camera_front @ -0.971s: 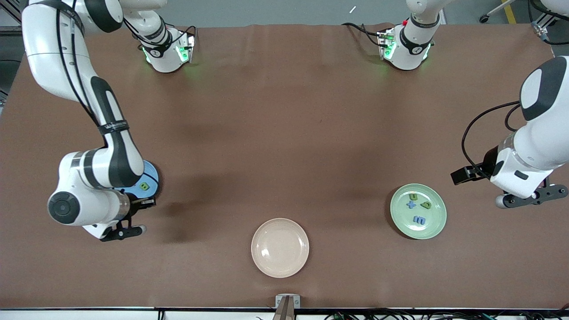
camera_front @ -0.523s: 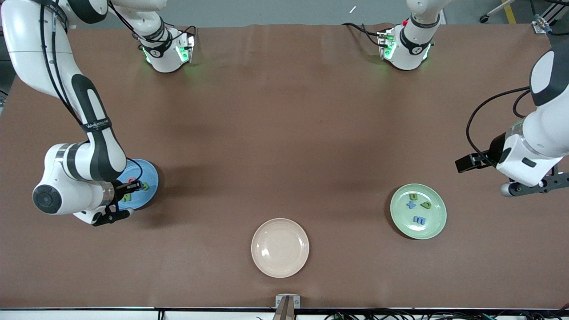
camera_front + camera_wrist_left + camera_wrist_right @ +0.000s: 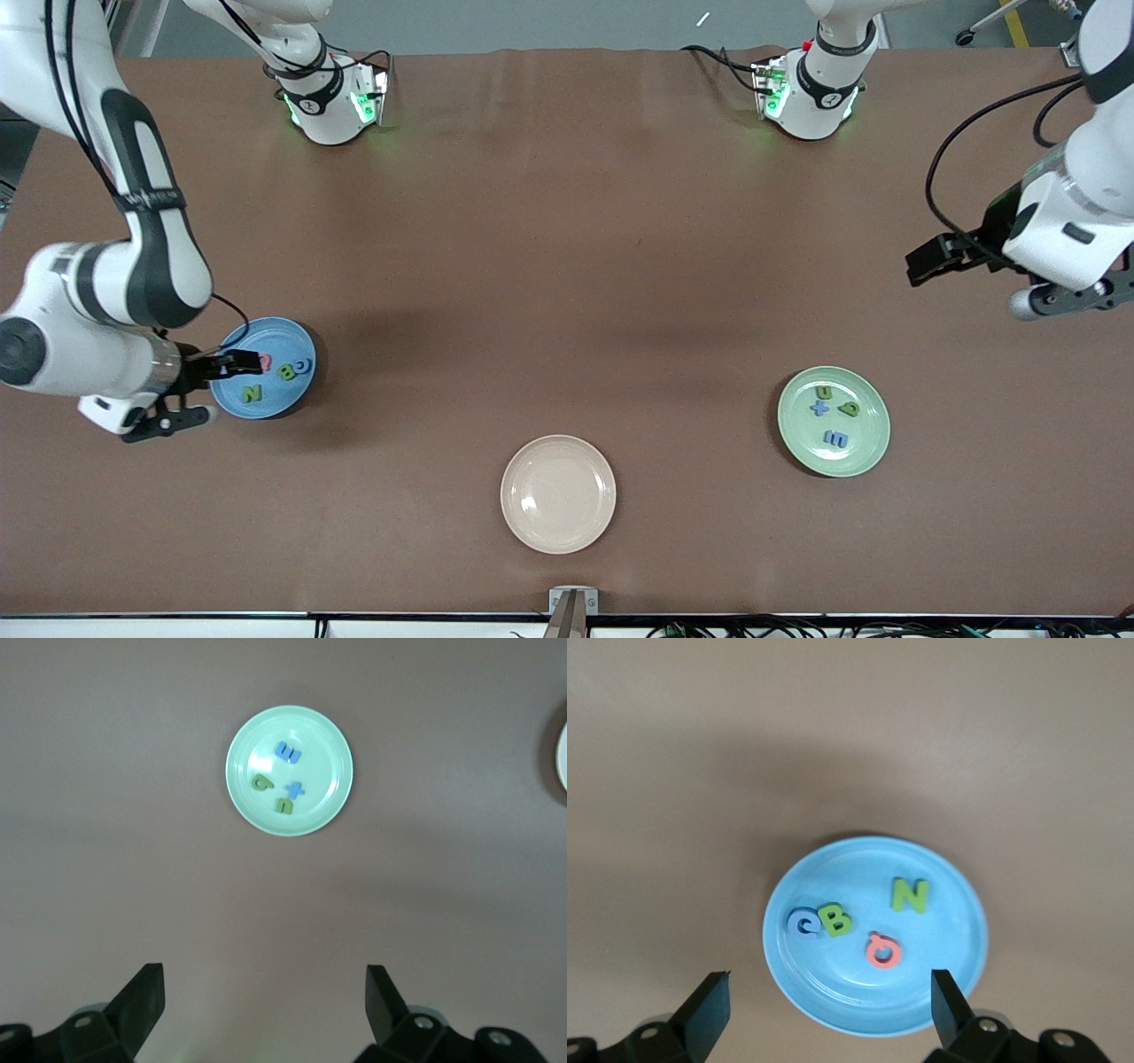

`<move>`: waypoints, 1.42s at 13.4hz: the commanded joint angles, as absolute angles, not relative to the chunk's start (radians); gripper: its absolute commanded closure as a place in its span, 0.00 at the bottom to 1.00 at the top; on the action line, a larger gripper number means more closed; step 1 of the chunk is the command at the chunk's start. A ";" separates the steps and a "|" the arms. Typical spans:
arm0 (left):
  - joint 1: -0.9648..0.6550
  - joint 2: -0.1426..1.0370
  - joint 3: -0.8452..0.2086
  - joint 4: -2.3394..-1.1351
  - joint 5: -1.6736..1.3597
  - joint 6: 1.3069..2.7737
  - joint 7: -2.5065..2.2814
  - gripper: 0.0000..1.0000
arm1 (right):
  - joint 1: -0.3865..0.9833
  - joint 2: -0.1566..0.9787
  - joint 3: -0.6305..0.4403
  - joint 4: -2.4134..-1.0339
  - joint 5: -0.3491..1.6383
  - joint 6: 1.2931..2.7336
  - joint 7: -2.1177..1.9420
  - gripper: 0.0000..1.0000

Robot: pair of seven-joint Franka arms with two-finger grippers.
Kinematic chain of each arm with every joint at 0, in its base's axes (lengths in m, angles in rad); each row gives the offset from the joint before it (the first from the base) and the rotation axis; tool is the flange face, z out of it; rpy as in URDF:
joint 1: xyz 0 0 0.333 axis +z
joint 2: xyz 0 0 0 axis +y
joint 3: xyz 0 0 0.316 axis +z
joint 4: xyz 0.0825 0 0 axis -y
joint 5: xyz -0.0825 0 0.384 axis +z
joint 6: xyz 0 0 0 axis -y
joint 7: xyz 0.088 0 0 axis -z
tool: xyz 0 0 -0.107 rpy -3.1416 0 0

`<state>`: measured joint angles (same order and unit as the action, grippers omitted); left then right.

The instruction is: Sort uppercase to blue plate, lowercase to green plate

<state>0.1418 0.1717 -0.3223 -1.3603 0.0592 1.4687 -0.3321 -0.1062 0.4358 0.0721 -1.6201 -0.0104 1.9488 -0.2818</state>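
Note:
The blue plate (image 3: 266,341) (image 3: 948,939) sits near the right arm's end of the table. On it lie the uppercase letters: green N (image 3: 252,393) (image 3: 910,895), green B (image 3: 286,371) (image 3: 835,920), blue G (image 3: 303,366) (image 3: 803,922) and pink Q (image 3: 883,950). My right gripper (image 3: 164,421) (image 3: 830,979) hovers open and empty over the plate's rim. The green plate (image 3: 864,443) (image 3: 345,771) holds the lowercase letters: u (image 3: 823,392), q-like letter (image 3: 850,408) and m (image 3: 834,438), and a plus sign. My left gripper (image 3: 1067,299) (image 3: 264,970) hangs open and empty over bare table, away from that plate.
An empty beige plate (image 3: 558,494) (image 3: 562,753) lies between the two coloured plates, nearer to the front camera. Brown cloth covers the whole table. The two arm bases stand along the table's edge farthest from the front camera.
My right gripper has opened and drawn back from over the blue plate toward its end of the table, uncovering the letters. The left arm has moved farther from the green plate.

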 commanded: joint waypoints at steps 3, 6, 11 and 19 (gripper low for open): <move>0.028 0.052 -0.164 -1.479 0.020 1.466 -0.232 0.00 | -0.121 0.221 0.083 -1.628 0.003 1.855 -0.250 0.00; 0.006 -0.018 -0.129 -1.552 0.026 1.468 -0.195 0.00 | -0.123 0.149 0.083 -1.566 0.006 1.744 -0.085 0.00; 0.011 -0.095 -0.110 -1.643 0.009 1.483 -0.181 0.00 | -0.124 0.018 0.080 -1.574 0.009 1.678 0.014 0.00; 0.005 -0.175 -0.114 -1.741 -0.003 1.548 -0.147 0.00 | -0.124 0.038 0.081 -1.511 0.011 1.583 -0.005 0.00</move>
<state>0.0043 -0.1503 -0.1156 -1.7136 0.0138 1.5277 -0.1761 -0.1082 0.0240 0.0726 -1.5141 -0.0035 1.5883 -0.0040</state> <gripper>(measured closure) 0.000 0.000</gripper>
